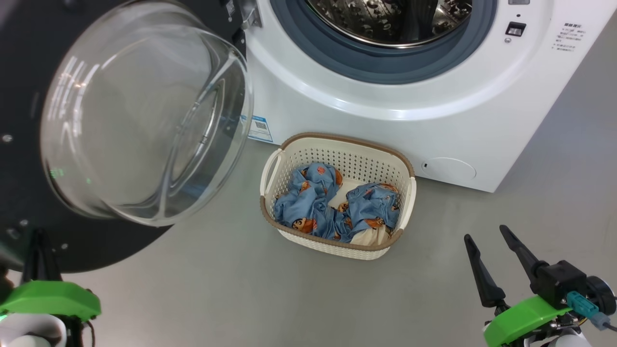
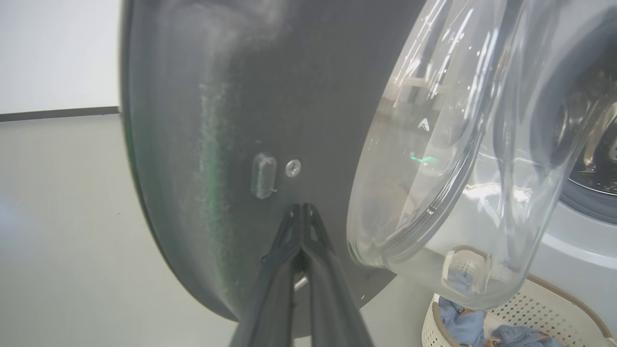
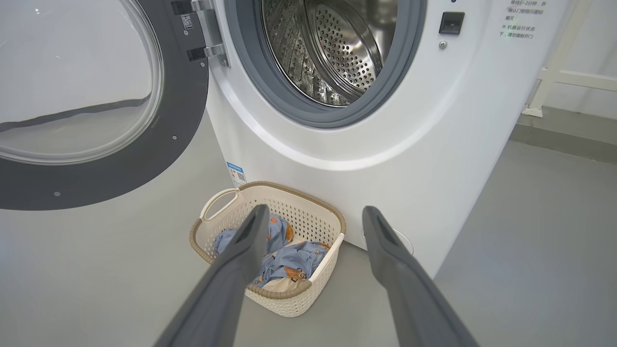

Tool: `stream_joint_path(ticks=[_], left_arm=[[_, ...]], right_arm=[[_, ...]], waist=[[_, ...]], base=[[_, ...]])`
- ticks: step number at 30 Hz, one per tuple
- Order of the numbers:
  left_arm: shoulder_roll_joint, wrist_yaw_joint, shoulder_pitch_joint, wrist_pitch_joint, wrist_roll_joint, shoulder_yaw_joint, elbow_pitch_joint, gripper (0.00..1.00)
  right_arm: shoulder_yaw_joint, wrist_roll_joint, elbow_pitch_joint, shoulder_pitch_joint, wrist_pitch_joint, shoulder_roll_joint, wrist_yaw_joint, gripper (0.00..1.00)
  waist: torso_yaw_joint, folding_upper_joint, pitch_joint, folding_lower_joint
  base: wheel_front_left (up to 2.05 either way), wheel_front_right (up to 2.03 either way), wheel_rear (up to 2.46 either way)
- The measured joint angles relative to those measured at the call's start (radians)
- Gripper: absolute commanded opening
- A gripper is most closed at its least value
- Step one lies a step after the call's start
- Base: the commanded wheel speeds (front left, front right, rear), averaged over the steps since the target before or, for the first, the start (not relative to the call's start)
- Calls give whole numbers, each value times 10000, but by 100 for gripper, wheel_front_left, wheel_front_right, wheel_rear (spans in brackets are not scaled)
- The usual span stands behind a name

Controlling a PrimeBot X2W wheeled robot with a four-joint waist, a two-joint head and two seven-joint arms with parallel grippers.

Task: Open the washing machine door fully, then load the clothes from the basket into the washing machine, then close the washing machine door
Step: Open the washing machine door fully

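Head view gives you the washing machine (image 1: 385,125) first, a white box standing on the grey floor (image 1: 241,289), its mouth uncovered so the grey gasket (image 1: 385,67) and the perforated steel drum (image 1: 385,19) show. The washing machine door (image 1: 140,115) is swung wide out on the robot's left side, hinged at the machine's left front edge, with the bulging glass bowl facing the camera. On the floor just in front of the machine's base, below the drum opening, sits the basket (image 1: 347,161), upright, with the door's glass hanging near its left handle. The clothes (image 1: 313,197) lie crumpled inside the basket, blue fabric with a cream patch between the folds. Your right gripper (image 1: 486,232) hovers over bare floor to the right of the basket, jaws spread wide and holding nothing. Your left gripper (image 2: 301,212) is clenched, tips pressed together at the door's dark inner face just below a small screw (image 2: 293,167); whether it touches the panel, you cannot tell.
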Motion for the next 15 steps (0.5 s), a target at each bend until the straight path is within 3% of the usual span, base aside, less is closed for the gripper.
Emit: stream_joint_path(ticks=[15], left_arm=[[-159,-593,-876,-71,731,1231,1162,0]], right_arm=[[8,10,-270,-128,253,-205,0,100]], waist=[[-330,0,312,-1]], base=[[0,0,0]])
